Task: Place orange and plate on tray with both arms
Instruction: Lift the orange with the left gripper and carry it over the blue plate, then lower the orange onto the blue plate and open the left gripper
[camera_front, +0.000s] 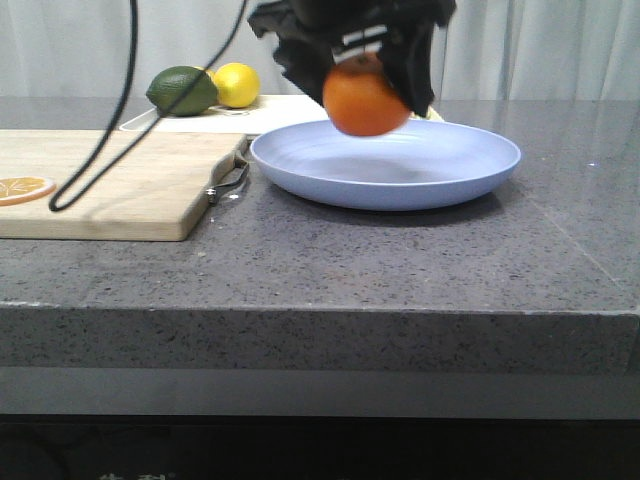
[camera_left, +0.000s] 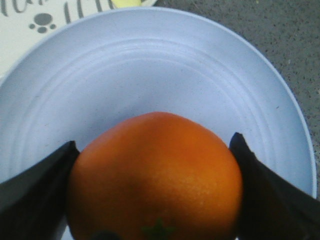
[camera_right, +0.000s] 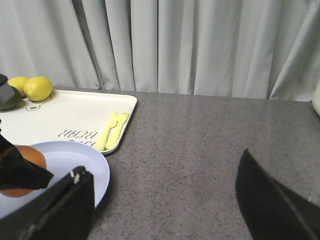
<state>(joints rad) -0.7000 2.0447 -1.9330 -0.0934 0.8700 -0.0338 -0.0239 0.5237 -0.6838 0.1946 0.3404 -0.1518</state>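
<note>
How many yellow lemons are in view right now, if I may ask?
2. One lemon sits on the tray beside the green fruit; the second lemon lies beside it. The front view shows only one fully, so others may be hidden.

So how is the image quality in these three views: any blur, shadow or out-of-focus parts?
Front view: the left gripper and orange look slightly soft, casting a faint shadow on the plate. Left wrist view: the orange's near surface is defocused. Right wrist view: the right gripper's fingers are dark, blurred shapes.

Bright orange (camera_left: 155, 180) showing against pale lavender-blue plate (camera_front: 385, 165); cream tray (camera_right: 75, 117) carrying grey lettering (paw print too).
</note>
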